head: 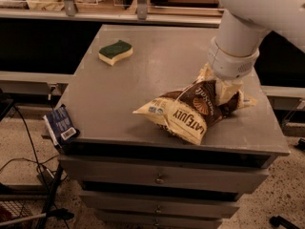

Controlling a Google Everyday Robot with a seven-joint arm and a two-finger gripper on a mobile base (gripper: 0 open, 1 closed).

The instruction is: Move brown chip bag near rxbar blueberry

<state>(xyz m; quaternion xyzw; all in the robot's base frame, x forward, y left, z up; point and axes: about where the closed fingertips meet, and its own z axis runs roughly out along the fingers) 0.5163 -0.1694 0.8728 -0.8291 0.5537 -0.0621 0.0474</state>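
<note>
The brown chip bag (pixel 188 116) lies on the grey cabinet top (pixel 143 80), at the front right, with its "LATE JULY" lettering facing the front. My gripper (pixel 225 93) comes down from the white arm (pixel 238 46) onto the bag's right end and is shut on it. That end is not lifted yet, and the left end rests on the top. The rxbar blueberry (pixel 61 126), dark blue with a white barcode label, lies at the front left corner, overhanging the edge, far to the left of the bag.
A green-and-yellow sponge (pixel 115 52) lies at the back left of the top. Drawers (pixel 159 178) run below the front edge. Shelving with goods stands behind. Cables (pixel 28 161) lie on the floor at the left.
</note>
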